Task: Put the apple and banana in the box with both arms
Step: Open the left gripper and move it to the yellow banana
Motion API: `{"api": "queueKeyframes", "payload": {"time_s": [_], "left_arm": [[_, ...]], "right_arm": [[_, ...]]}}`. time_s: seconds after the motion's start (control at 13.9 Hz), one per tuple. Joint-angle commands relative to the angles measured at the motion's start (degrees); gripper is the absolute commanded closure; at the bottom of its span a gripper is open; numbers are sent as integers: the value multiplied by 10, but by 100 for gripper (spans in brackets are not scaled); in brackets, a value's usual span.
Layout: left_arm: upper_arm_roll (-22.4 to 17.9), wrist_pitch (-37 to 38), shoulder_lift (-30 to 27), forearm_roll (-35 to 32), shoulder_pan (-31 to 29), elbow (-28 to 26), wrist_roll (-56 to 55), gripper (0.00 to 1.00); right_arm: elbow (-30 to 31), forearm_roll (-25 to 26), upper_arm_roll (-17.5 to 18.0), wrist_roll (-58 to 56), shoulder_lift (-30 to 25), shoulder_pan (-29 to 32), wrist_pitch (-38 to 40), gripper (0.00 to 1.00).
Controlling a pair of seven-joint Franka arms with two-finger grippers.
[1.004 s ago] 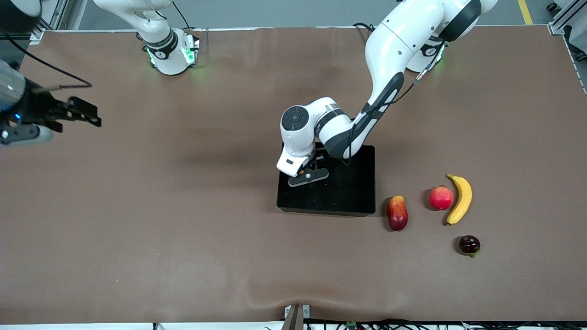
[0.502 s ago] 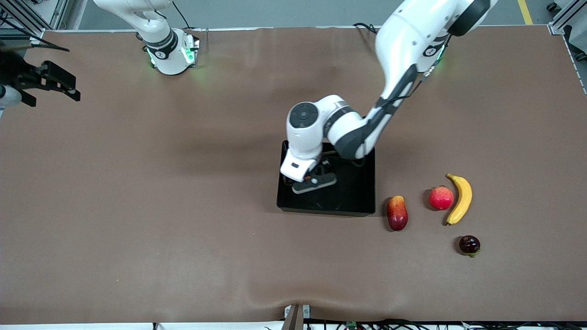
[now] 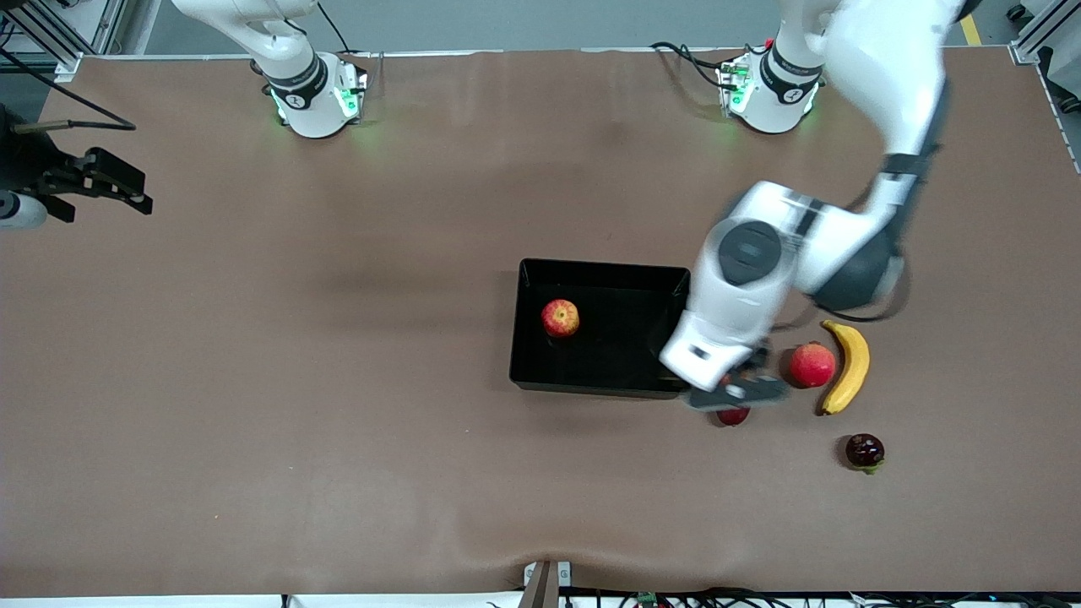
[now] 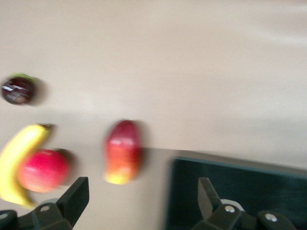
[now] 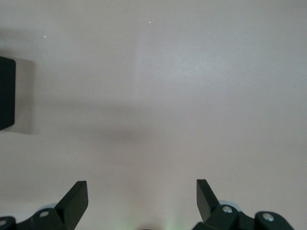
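Observation:
The apple point(image 3: 560, 318) lies in the black box point(image 3: 591, 265), near the wall toward the right arm's end. The banana point(image 3: 847, 365) lies on the table toward the left arm's end, close beside a pinkish-red round fruit point(image 3: 812, 365). My left gripper point(image 3: 736, 393) is open and empty over a red-yellow mango point(image 3: 733, 415), just outside the box. The left wrist view shows the gripper point(image 4: 142, 194), the mango point(image 4: 122, 151), the banana point(image 4: 19, 158) and the box's corner point(image 4: 240, 191). My right gripper point(image 3: 101, 181) is open and empty, waiting over the right arm's end of the table; it shows in its wrist view point(image 5: 142, 191).
A dark purple fruit point(image 3: 865, 451) lies nearer the front camera than the banana; it also shows in the left wrist view point(image 4: 18, 89), as does the pinkish-red fruit point(image 4: 43, 170). A dark shape point(image 5: 5, 93) sits at the edge of the right wrist view.
My left gripper has left the box and swung toward the left arm's end, now over the mango. The apple now shows lying in the box. The right gripper has stayed near the table's end.

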State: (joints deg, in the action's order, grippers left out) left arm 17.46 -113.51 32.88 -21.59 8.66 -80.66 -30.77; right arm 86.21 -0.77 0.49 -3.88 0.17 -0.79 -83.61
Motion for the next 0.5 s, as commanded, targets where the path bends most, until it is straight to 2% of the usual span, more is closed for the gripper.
{"api": "queueKeyframes", "payload": {"time_s": [0.0,0.22,0.43], "left_arm": [[6,11,-12,8,-66,-36,118,0],[6,0,-14,5,-117,-77,188,0],[6,-57,-14,2,-170,-122,267,0]], "right_arm": [[19,2,4,3,-10,4,-15,0],[23,2,3,-1,-8,4,-21,0],[33,2,3,-2,-8,4,-37,0]]}}
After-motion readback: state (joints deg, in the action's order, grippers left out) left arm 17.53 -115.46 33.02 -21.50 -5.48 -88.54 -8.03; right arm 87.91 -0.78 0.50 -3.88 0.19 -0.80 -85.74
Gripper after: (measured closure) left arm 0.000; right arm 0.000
